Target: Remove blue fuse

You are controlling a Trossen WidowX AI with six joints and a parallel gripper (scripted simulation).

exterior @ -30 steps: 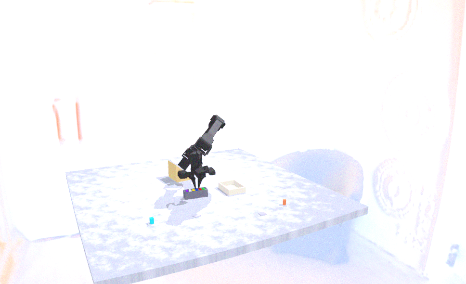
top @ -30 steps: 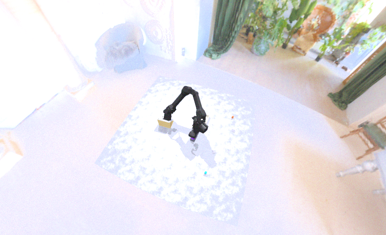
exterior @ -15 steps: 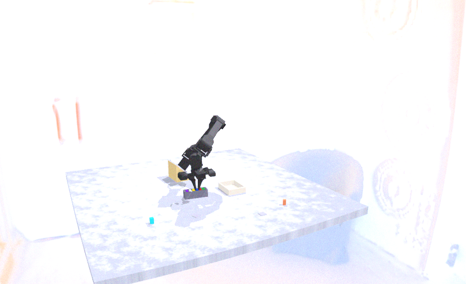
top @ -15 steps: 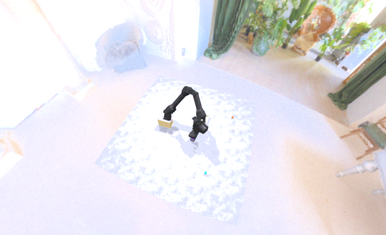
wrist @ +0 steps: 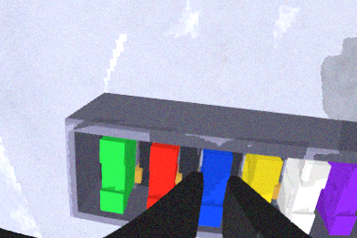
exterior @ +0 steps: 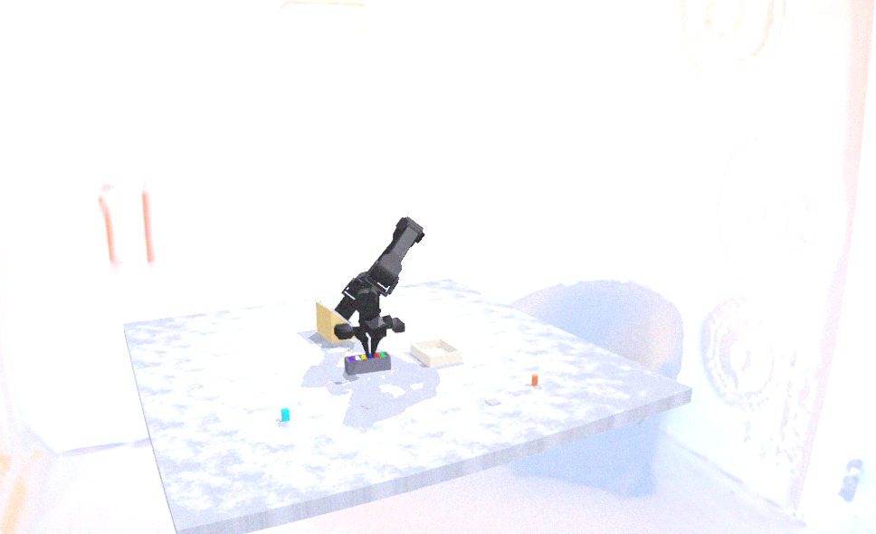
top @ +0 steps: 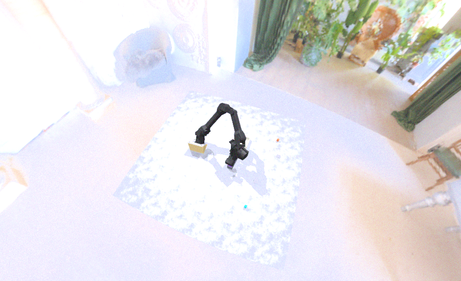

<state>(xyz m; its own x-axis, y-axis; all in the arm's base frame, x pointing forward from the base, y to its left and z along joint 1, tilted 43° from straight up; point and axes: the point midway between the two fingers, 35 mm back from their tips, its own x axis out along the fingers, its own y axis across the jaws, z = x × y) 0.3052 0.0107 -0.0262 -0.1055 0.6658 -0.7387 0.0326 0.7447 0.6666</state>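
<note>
The blue fuse (wrist: 217,163) stands in its slot in the dark fuse block (wrist: 219,112) (exterior: 367,367), between the red fuse (wrist: 164,163) and the yellow fuse (wrist: 264,166). My gripper (wrist: 213,184) (exterior: 371,355) points down over the block and is shut on the blue fuse, with a fingertip close against each side. The fingers partly cover the red and yellow fuses in the wrist view; whether they touch them I cannot tell. The cream tray (exterior: 436,359) is empty, right of the block in the exterior view, and mostly hidden by the arm in the top view.
The green fuse (wrist: 114,161), white fuse (wrist: 302,180) and purple fuse (wrist: 339,184) stand in the same block. A cyan block (top: 245,206) (exterior: 284,414) and an orange block (top: 277,140) (exterior: 534,379) stand on the table. A yellow wedge (top: 197,147) (exterior: 330,323) is by the arm's base.
</note>
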